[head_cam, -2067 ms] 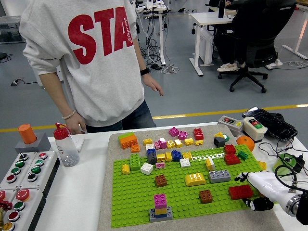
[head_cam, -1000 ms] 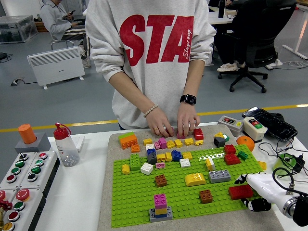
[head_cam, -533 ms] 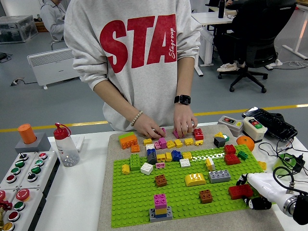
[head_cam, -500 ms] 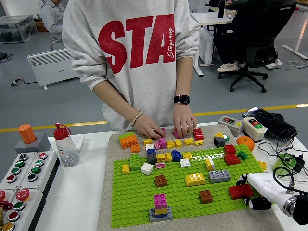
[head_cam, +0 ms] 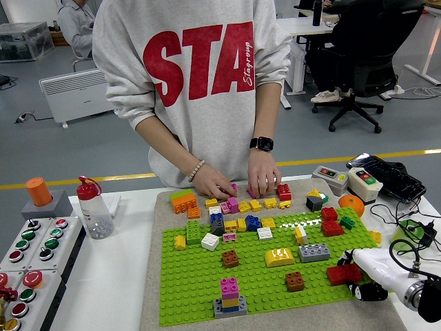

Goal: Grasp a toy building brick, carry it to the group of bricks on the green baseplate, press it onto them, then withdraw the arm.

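A green baseplate [head_cam: 200, 279] lies on a grey mat and carries several scattered bricks. A stack of pink, yellow and grey bricks [head_cam: 229, 296] stands at its near edge. My right hand [head_cam: 356, 275], white with black fingers, comes in from the lower right corner. Its thumb and fingers close around a red brick [head_cam: 341, 274] at the plate's right edge, and the brick sits slightly tilted. A brown brick [head_cam: 295, 281] lies just left of it. My left arm is out of view.
A person stands at the far side with both hands [head_cam: 262, 183] on the loose bricks [head_cam: 238, 205] at the mat's back edge. A spray bottle [head_cam: 91, 209] and button boxes [head_cam: 31, 252] are on the left. Switch boxes [head_cam: 344, 181] and cables are at the right.
The person put both hands on the loose bricks at the back. The red brick shifted slightly left and tilted in my right hand.
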